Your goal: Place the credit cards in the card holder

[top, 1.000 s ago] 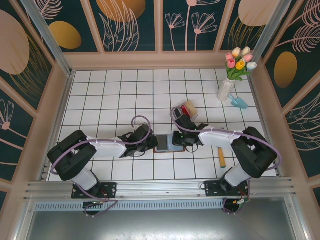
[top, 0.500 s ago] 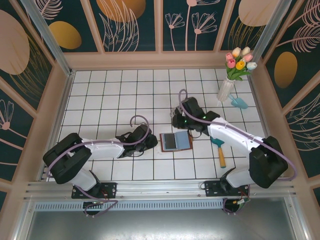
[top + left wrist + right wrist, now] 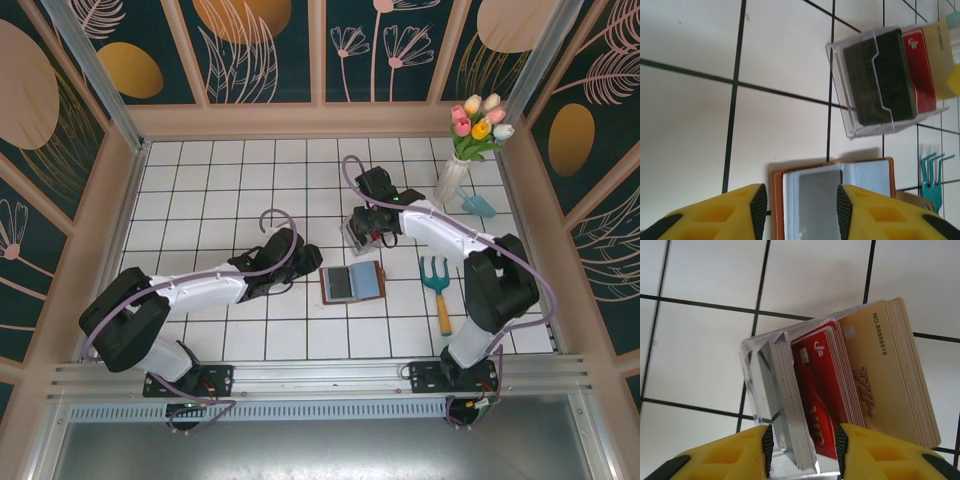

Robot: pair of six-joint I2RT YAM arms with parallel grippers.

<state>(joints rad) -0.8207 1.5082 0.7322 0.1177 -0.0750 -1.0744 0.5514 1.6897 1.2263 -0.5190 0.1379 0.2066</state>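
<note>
The step in hand is the fetching of another card from the stock. The credit cards (image 3: 817,390) stand on edge in a clear tray (image 3: 751,390) on the white-tiled tabletop (image 3: 240,190), whitish ones nearest, then red, then a gold stack. The right fingers (image 3: 725,455) hover just over the tray's near end. They are spread apart and closed on nothing, with the whitish and red edges in the gap between them.

The card holder (image 3: 776,200) lies open and flat just in front of the tray, its clear pockets facing up. The left fingers (image 3: 715,217) are parted too and hold nothing, poised beside the holder's left edge.

By the look of it, the next move calls for the right fingers to drop over a single card's edge, pinch it without dragging its neighbours along, and lift it free. The left fingers would likely need to steady the holder for the insertion.
</note>
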